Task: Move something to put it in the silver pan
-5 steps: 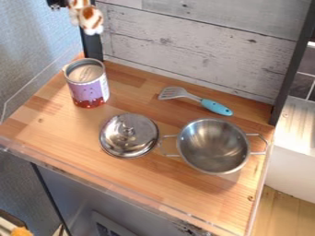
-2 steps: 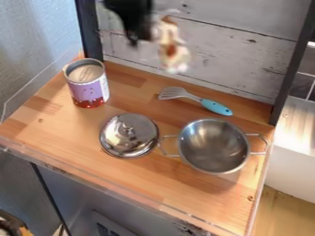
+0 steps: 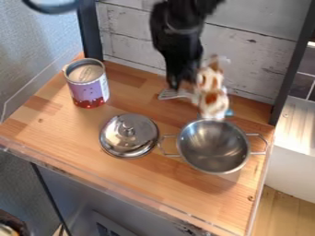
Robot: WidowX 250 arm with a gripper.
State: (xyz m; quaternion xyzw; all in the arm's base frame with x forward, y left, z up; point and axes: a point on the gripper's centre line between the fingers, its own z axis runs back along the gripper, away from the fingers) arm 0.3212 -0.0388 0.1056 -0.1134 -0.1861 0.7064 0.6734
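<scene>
From the tool (image 3: 186, 84), gripping a brown-and-white toy (image 3: 213, 100), the silver pan (image 3: 213, 147) lies toward five o'clock in view.

- Back wall (image 3: 252, 64): pale gray-white horizontal planks, visible grain and knots.
- Left wall (image 3: 40, 55): blue-gray, textured.
- Dark upright posts: left post (image 3: 90, 32) and right post (image 3: 294, 60), one at each side of the planks.
- Table (image 3: 55, 129): warm brown wood in joined strips, clear edging (image 3: 117, 186) along front.
- Below table: gray front panel (image 3: 77, 198), dark strip (image 3: 49, 198) running down it.
- Right side: white ribbed unit (image 3: 296, 124), dark tiles (image 3: 301, 85) with light joints above.
- Floor (image 3: 277, 212), lower right: light wood.
- Light: bright sheen on white unit.
</scene>
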